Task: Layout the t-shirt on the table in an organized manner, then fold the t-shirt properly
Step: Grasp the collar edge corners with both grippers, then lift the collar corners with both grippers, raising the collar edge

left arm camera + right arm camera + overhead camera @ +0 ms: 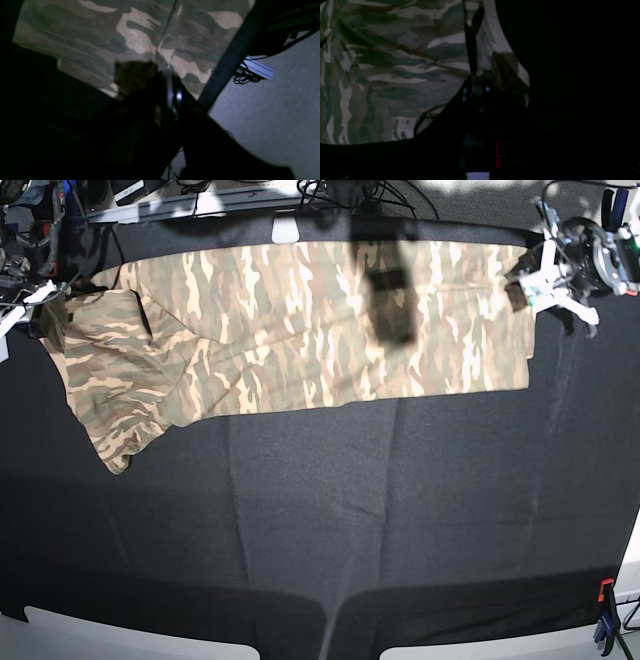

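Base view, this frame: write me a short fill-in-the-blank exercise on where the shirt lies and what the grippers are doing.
1. The t-shirt lies spread along the ____ edge of the table.
2. The left gripper is ____ on the t-shirt's edge.
3. The right gripper is at the end with the ____.
4. The clamp at the near corner has a ____ tip.

Missing words: far; shut; sleeves; red

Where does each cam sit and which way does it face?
Base: overhead, facing down on the table; left gripper at right, right gripper at left.
Left wrist: behind its closed fingers, facing the t-shirt by the table edge.
Right wrist: behind its closed fingers, facing shirt fabric.
Shared: the t-shirt, in all three.
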Controlling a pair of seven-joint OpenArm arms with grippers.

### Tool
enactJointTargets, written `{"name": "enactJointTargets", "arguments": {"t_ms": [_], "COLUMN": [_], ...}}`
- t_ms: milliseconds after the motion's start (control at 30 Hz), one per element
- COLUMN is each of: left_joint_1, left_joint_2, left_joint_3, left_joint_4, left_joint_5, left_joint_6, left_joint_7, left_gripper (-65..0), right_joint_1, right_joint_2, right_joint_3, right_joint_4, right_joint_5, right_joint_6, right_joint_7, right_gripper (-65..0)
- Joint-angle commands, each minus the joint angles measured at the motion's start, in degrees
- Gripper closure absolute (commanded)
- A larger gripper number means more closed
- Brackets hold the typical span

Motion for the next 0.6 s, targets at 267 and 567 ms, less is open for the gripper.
{"name": "enactJointTargets", "arguments": {"t_ms": [267,567], "left_joint_1": [-0.09,0.07], "left_joint_2": [-0.59,0.22], "left_joint_3": [-0.50,-0.50], "left_joint_4": [0.85,0.85], "left_joint_5": [-0.55,-2.91], "left_joint_6": [-0.30,-0.30], "left_joint_7": [-0.92,-0.90], "left_gripper": [0.0,-24.4], "right_joint_1": [0.09,0.11], "right_joint_2": [1.14,1.14], "right_joint_3": [0.57,0.57], "right_joint_4": [0.79,3.28], "right_joint_5": [0.22,7.82], "right_joint_6": [-0.10,-0.10], "right_joint_7": [0.79,-4.35], "right_gripper": [0.0,0.0]}}
